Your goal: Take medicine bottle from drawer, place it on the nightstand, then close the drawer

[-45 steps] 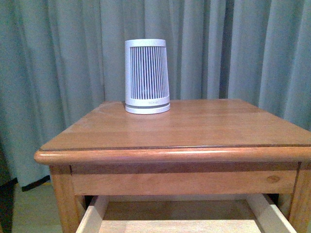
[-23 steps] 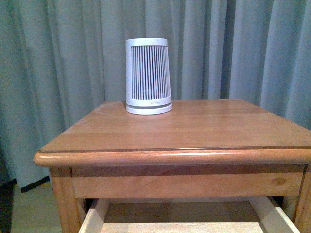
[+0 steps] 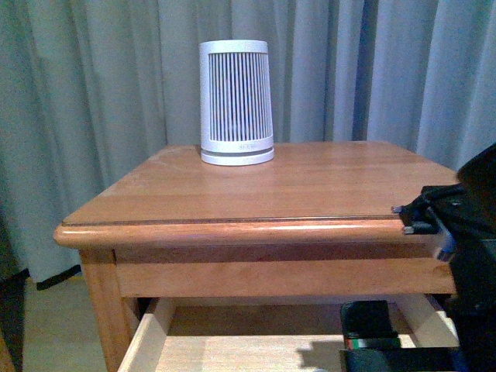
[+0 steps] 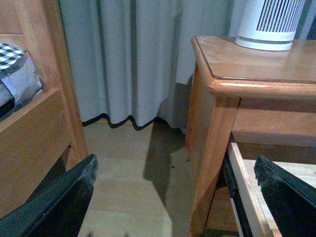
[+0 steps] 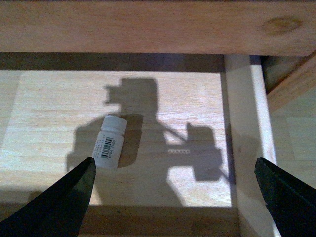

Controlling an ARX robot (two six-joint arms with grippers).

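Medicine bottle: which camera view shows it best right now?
The right wrist view: the medicine bottle lies on its side on the drawer floor, label visible. The front view shows the open drawer but no bottle; the left wrist view shows only the drawer's edge.

We see an orange-brown nightstand (image 3: 271, 186) whose drawer (image 5: 49, 108) is pale wood inside, a white medicine bottle (image 5: 110, 142) with a black barcode label, a white cylinder (image 3: 236, 101) with dark vertical stripes, grey-green curtains (image 3: 93, 93) hemmed in black, and black-and-white checked fabric (image 4: 12, 52).
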